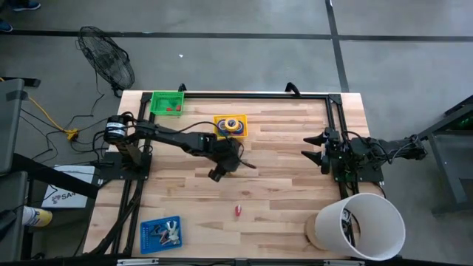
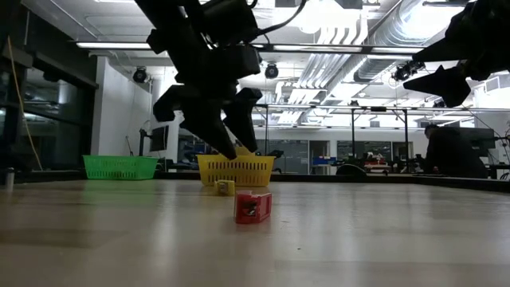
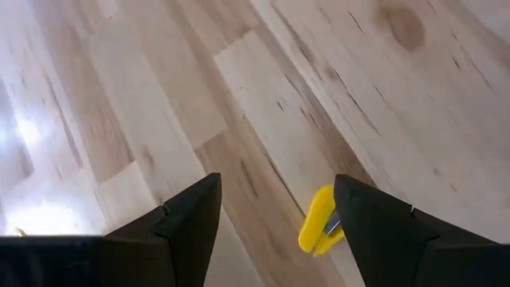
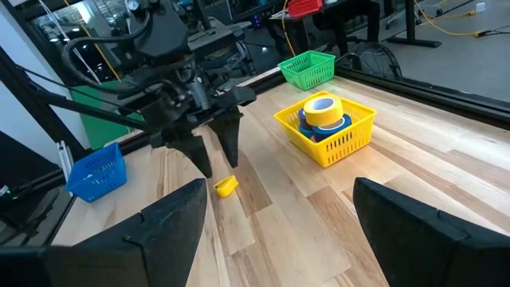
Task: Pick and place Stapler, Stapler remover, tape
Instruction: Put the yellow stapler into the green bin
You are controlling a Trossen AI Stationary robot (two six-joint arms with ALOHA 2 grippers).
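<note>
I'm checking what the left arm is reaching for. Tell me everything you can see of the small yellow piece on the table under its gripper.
The small yellow piece is solid, glossy and plastic-looking, with a bit of grey metal at one end in the left wrist view. It lies flat on the bare wooden table, near the yellow basket but apart from it. The left gripper hangs open just above it, fingers pointing down to either side, touching nothing. It looks like a staple remover, though that is uncertain.

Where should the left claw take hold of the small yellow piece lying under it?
Grip the yellow piece across its narrow middle, coming straight down: it lies flat and elongated on the table, and the open left claw hovers above it.
</note>
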